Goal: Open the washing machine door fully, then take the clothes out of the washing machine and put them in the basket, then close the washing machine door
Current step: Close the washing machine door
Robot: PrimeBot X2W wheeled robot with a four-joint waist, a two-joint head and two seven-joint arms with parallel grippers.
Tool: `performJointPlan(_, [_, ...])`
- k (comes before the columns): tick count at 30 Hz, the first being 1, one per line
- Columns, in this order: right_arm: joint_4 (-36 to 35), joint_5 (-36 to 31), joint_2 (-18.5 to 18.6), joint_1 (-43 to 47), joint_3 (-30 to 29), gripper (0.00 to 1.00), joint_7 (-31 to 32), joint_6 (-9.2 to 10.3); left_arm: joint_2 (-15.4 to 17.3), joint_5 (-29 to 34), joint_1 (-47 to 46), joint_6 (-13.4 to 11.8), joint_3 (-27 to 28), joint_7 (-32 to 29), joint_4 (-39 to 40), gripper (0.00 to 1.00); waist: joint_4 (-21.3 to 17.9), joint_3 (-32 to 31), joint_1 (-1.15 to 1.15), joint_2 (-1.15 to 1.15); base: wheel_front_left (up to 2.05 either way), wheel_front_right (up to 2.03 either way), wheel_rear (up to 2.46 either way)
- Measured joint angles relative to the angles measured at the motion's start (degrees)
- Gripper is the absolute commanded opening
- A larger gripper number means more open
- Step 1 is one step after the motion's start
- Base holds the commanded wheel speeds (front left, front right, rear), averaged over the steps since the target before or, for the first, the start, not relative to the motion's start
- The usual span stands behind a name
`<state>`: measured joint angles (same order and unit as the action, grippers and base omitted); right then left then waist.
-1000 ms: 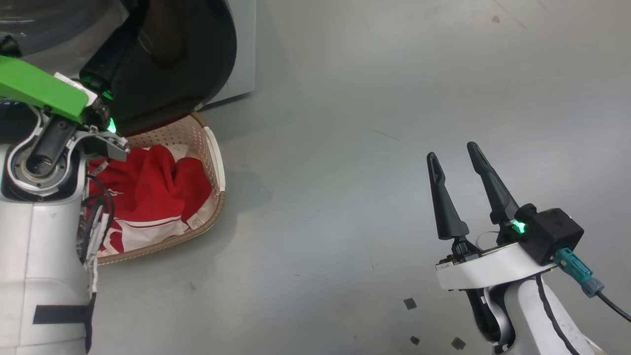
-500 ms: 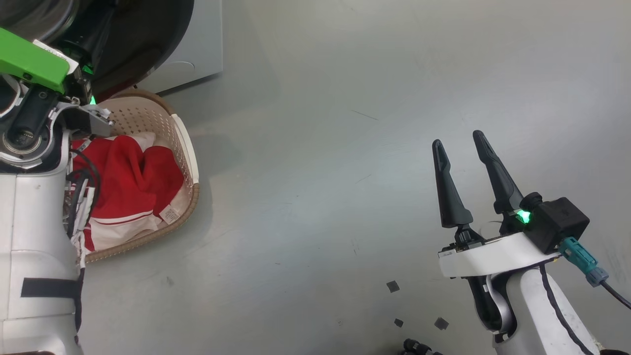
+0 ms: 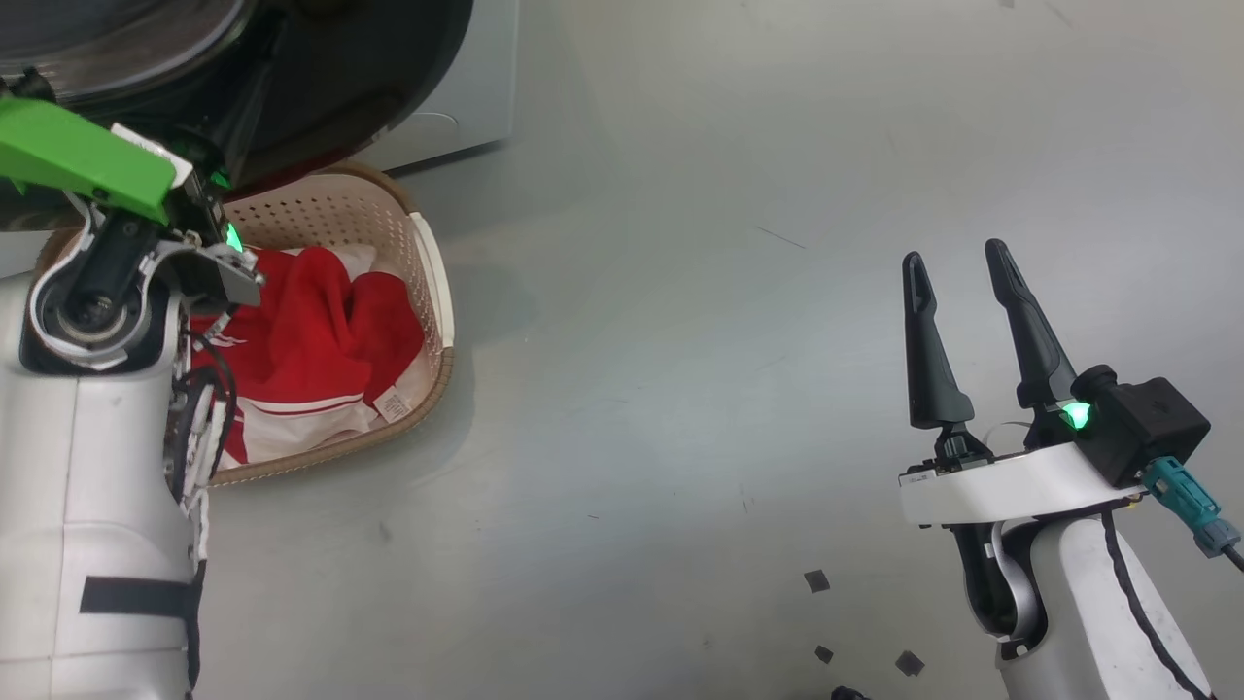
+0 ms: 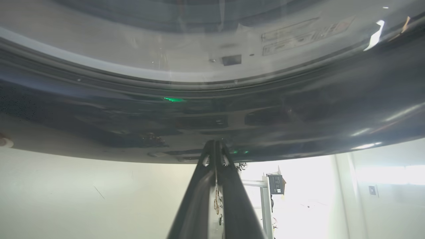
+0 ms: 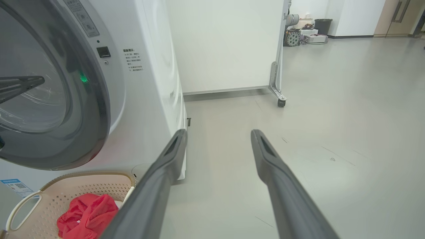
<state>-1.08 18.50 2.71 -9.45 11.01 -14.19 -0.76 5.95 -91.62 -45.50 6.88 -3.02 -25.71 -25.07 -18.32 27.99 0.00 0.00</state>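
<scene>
The washing machine door (image 3: 369,87) shows its glossy black rim at the head view's top left, overhanging the far end of the basket (image 3: 432,292). The red clothes (image 3: 311,331) with white trim lie in the basket. My left gripper (image 4: 215,143) is shut, holding nothing, its tips against the door's black rim (image 4: 298,109) below the glass. In the right wrist view the left gripper (image 5: 41,79) points at the door (image 5: 96,109), which stands close to the washing machine (image 5: 149,83). My right gripper (image 3: 957,258) hangs open over bare floor; its fingers frame the floor beside the machine (image 5: 217,132).
The basket (image 5: 89,174) with the clothes (image 5: 88,214) stands on the floor right below the door. A white wheeled panel (image 5: 232,43) stands behind the machine, its caster (image 5: 281,101) on the grey floor. Small dark tape scraps (image 3: 816,580) lie near my right arm.
The head camera has shifted. The door covers less of the basket than a second ago, and my left arm stays against it. The right gripper stays open.
</scene>
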Motion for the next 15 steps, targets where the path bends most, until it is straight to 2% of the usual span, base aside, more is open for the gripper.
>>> performJointPlan(15, [1.8, -1.5, 2.2, 0.4, -2.6, 1.00, -0.3, 0.00, -2.6, -4.7, 17.9, 0.0, 4.7, 1.7, 14.8, 0.00, 8.1, -4.3, 0.00, 0.00, 0.00, 0.00, 0.00])
